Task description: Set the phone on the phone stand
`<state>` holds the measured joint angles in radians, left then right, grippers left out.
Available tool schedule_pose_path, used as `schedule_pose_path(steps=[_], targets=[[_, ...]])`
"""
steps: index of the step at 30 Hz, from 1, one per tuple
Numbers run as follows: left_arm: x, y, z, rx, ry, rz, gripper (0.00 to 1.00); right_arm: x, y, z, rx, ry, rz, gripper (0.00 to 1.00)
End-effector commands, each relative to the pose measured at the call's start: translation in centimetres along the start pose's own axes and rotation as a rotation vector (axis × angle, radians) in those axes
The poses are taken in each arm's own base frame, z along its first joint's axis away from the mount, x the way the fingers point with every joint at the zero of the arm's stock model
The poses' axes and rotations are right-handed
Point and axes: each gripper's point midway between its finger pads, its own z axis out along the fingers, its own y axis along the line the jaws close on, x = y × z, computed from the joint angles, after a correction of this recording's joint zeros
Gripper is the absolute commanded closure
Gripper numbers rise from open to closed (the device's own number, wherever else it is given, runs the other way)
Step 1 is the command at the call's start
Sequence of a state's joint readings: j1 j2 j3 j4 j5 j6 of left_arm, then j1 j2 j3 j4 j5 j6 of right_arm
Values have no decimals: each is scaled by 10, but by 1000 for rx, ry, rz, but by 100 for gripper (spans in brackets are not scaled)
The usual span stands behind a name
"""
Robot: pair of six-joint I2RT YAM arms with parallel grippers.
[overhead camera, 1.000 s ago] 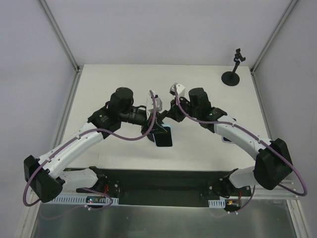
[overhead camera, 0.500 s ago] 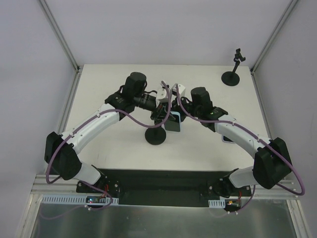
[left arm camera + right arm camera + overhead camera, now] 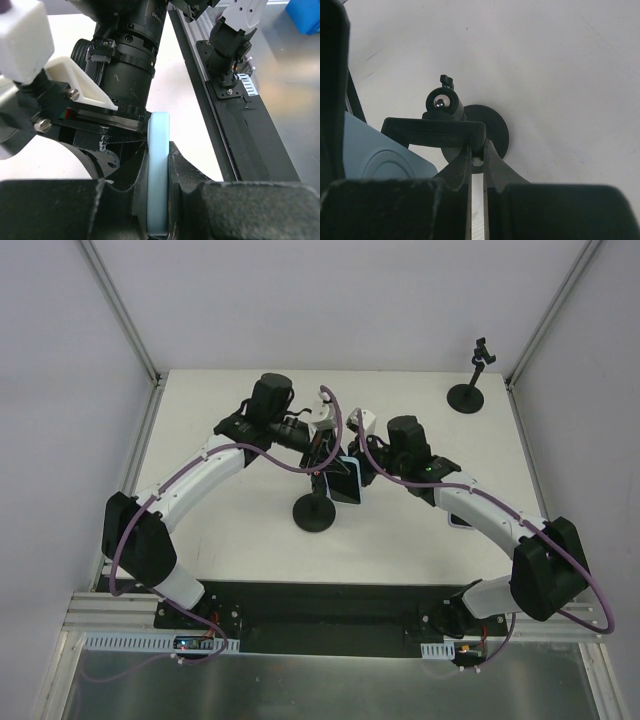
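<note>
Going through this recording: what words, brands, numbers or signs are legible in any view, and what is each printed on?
No text can be read with certainty.
White print on the black motor housing, left wrist view: too small and skewed to read.
Phone: only its pale blue edge shows there, with no lettering.
Phone stand: no markings visible.
Table: no markings visible.

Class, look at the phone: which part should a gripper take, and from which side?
Pinch the phone across its flat front and back near one end, coming in edge-on, as the left gripper does. The faces are broad and parallel, and the other end is left free for the phone stand.
</note>
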<state>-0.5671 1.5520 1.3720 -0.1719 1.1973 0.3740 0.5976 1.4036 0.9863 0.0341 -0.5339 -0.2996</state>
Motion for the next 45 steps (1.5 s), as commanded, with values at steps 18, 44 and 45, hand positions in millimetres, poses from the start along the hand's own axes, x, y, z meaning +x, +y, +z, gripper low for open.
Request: schedule_pose_path(steps=[18, 44, 45], targets=[[10, -1, -23, -40, 13, 15, 100, -22, 2, -10, 24, -125, -18, 99], [95, 12, -55, -701, 353, -412, 100, -35, -14, -26, 298, -255, 71, 100], [108, 16, -70, -805, 394, -414, 100, -33, -15, -28, 326, -267, 69, 100]])
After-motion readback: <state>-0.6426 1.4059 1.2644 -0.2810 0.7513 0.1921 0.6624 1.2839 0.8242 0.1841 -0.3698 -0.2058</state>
